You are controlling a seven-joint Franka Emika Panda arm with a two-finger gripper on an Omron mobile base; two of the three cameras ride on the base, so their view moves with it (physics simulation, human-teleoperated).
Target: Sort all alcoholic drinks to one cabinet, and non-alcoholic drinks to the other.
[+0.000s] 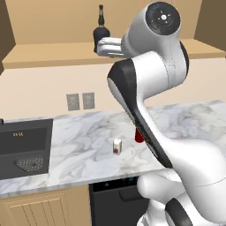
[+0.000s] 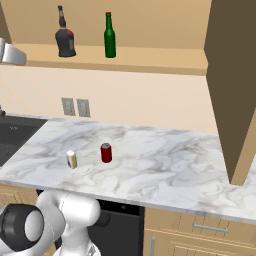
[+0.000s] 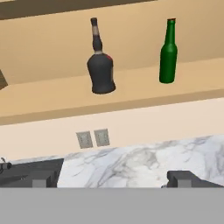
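Two bottles already stand upright on the open cabinet (image 2: 150,57) floor, the black bottle (image 2: 65,35) left of the green bottle (image 2: 109,36). The end effector (image 3: 113,178) is up at that height, facing them, jaws wide apart and empty. Well below it on the tabletop (image 2: 165,155) stand the can (image 2: 106,152) and, just beside it, the carton (image 2: 72,159), both upright. The next move is likely a long reach downward.
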